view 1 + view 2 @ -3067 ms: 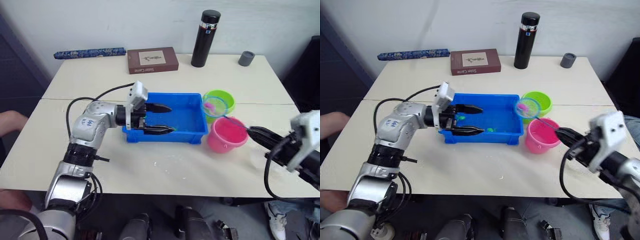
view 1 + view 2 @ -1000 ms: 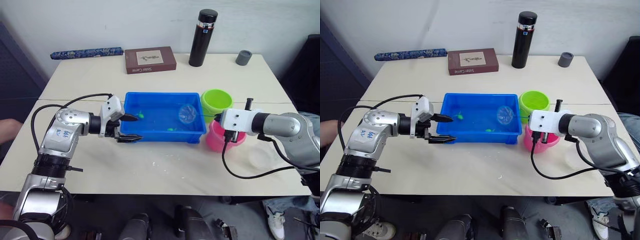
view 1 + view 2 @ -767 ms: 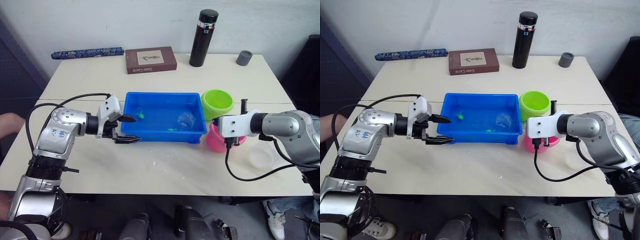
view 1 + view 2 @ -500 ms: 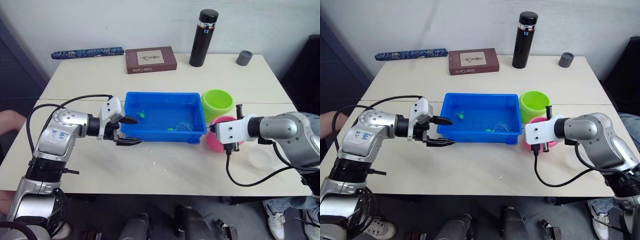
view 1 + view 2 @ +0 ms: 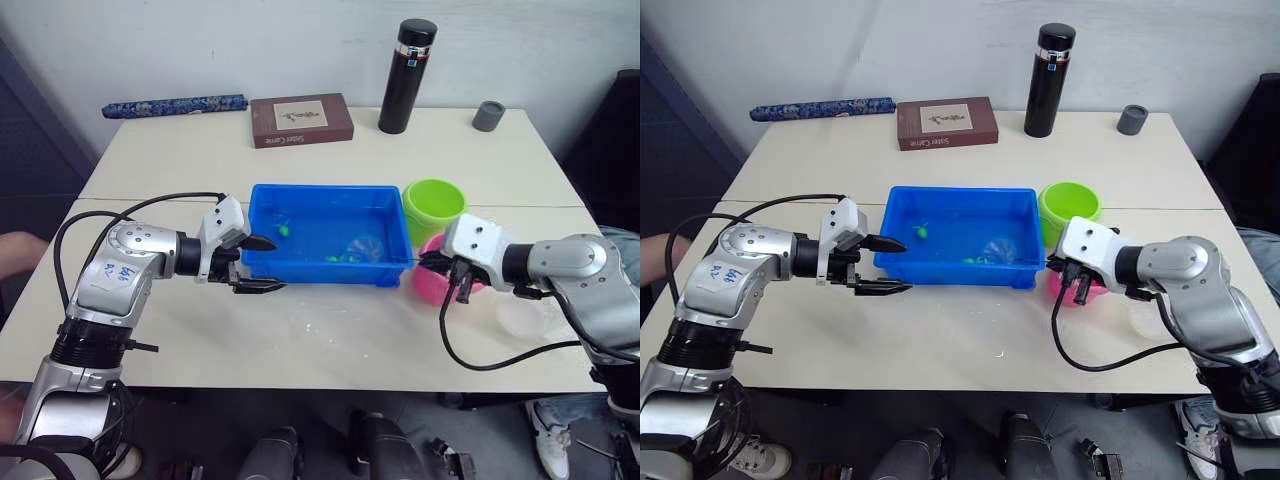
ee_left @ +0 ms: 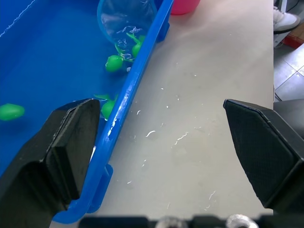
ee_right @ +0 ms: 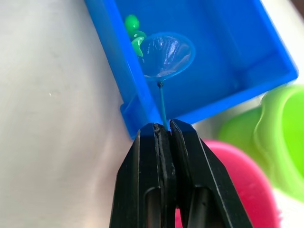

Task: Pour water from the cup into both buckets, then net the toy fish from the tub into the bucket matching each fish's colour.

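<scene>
From the head camera, the shallow rectangular bright blue plastic tub (image 5: 399,268) sits mid-table, with the lime green round plastic bucket (image 5: 433,207) just beside its far right corner and the pink round plastic bucket (image 5: 434,283) nearer, partly behind the right gripper (image 5: 432,262). That gripper is closed on the thin stick of the small round blue-rimmed hoop net (image 5: 364,246), whose hoop is down inside the tub among tiny green plastic toy fish (image 5: 347,255). The left gripper (image 5: 262,264) hovers at the tub's left end with its two black fingers spread apart, holding nothing. The left wrist camera shows those spread fingers (image 6: 61,147) straddling the tub's rim, with green fish beside the net. The right wrist camera shows the fingers pinched together on the net's handle (image 7: 162,106), the hoop lying against the tub's near wall by two green fish.
</scene>
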You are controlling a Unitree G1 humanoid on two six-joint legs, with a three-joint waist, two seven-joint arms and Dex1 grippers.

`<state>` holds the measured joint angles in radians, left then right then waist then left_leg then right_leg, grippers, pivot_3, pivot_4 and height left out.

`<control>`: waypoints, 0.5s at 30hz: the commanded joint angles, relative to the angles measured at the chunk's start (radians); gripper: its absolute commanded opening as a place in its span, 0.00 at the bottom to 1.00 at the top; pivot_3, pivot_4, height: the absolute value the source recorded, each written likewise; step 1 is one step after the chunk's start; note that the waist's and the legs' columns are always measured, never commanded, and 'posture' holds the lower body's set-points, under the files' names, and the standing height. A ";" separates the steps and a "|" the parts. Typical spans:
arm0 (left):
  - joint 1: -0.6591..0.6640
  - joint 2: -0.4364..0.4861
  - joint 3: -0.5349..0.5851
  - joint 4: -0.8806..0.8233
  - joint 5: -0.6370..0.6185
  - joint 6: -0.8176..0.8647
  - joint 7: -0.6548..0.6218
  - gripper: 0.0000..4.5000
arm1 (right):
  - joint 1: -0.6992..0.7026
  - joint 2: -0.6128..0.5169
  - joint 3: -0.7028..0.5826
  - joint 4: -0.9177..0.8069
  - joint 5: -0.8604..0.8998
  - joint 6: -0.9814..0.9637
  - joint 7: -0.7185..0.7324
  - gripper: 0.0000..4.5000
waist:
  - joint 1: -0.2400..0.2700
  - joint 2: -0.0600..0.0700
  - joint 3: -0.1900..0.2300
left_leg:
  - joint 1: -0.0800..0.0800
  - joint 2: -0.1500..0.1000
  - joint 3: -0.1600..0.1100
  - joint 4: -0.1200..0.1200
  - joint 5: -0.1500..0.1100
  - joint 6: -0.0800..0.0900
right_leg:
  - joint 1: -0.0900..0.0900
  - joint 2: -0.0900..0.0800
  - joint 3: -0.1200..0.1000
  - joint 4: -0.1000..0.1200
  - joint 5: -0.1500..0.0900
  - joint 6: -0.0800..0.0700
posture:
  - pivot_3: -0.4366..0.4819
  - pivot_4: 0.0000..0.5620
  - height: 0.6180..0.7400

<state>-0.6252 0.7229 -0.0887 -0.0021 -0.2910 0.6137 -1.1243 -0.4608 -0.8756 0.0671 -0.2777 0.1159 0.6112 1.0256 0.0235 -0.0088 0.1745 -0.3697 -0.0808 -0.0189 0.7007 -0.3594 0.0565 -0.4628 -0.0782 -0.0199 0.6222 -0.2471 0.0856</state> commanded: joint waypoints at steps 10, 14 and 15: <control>-0.014 0.025 0.020 0.011 -0.007 -0.025 -0.005 1.00 | -0.049 -0.041 0.123 0.049 -0.165 -0.340 -0.027 0.00 | -0.004 0.000 0.000 | 0.000 0.000 0.001 0.000 0.000 0.000 | 0.000 0.000 0.000 0.000 0.000 0.000 | 0.48 0.27 1.00; -0.013 0.025 0.023 0.005 -0.009 -0.021 0.002 1.00 | -0.090 -0.012 0.173 0.129 -0.200 -0.442 -0.019 0.00 | -0.004 0.000 0.000 | 0.000 0.000 0.001 0.000 0.000 0.000 | 0.000 0.000 0.000 0.000 0.000 0.000 | 0.48 0.27 1.00; -0.012 0.025 0.023 0.002 -0.010 -0.020 0.003 1.00 | -0.096 -0.004 0.178 0.143 -0.198 -0.449 -0.014 0.00 | -0.004 0.000 0.000 | 0.000 0.000 0.001 0.000 0.000 0.000 | 0.000 0.000 0.000 0.000 0.000 0.000 | 0.48 0.27 1.00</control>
<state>-0.6386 0.7306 -0.0887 0.0161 -0.2906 0.5997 -1.1238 -0.5427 -0.8836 0.2444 -0.1402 -0.0776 0.1921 1.0019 0.0195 -0.0089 0.1745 -0.3694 -0.0808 -0.0183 0.7006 -0.3595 0.0564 -0.4630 -0.0779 -0.0200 0.6222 -0.2471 0.0856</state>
